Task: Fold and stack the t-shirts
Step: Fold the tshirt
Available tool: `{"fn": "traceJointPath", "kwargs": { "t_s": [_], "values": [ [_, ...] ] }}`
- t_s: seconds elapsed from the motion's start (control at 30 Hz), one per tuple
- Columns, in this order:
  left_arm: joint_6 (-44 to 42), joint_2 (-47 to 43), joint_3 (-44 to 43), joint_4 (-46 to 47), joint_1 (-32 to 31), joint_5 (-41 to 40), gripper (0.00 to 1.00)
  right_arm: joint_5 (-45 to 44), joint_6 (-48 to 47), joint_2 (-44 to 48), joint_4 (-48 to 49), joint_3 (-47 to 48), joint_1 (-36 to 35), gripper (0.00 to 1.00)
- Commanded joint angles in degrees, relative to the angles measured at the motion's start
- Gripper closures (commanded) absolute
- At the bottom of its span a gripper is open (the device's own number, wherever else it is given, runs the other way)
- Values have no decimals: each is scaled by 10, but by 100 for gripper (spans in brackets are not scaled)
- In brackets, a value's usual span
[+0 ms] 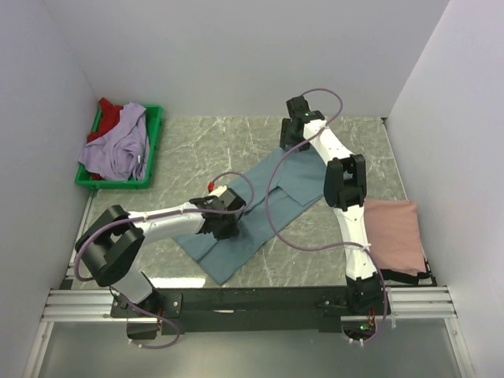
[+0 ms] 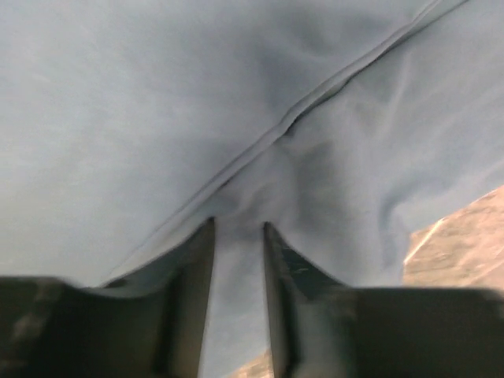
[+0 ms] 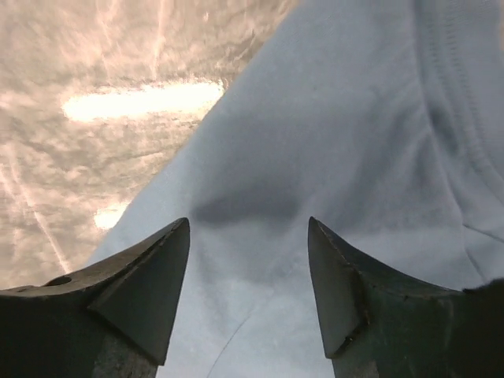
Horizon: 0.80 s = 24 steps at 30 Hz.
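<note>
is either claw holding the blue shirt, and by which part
Right claw: open above the far end of the grey-blue t-shirt, holding nothing. Left claw: slightly open above that shirt, also holding nothing.

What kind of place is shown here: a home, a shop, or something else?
Probably a robotics test cell, not a home: plain white walls box in a marble-patterned table, the left arm and right arm are bolted to a metal rail, and a green tray holds shirts.
</note>
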State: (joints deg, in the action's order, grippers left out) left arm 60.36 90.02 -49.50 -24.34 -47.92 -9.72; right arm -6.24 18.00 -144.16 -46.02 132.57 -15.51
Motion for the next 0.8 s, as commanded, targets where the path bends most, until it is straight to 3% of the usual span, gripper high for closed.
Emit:
{"fn": "traceJointPath", "kwargs": {
  "t_s": [0.0, 0.13, 0.3, 0.4, 0.77],
  "values": [
    [-74, -55, -55, -79, 4, -64, 61, -26, 19, 115, 22, -42, 2, 31],
    [-117, -64, -68, -107, 4, -71, 57, -28, 72, 203, 5, -133, 7, 30],
    [-131, -35, -39, -108, -6, -50, 66, -2, 117, 314, 60, -333, 7, 30],
    [-123, -21, -21, -113, -25, -56, 70, 10, 130, 342, 86, -397, 8, 31],
    [-82, 27, 33, -142, -98, -74, 78, 13, 132, 296, 88, -416, 17, 31]
  ]
}}
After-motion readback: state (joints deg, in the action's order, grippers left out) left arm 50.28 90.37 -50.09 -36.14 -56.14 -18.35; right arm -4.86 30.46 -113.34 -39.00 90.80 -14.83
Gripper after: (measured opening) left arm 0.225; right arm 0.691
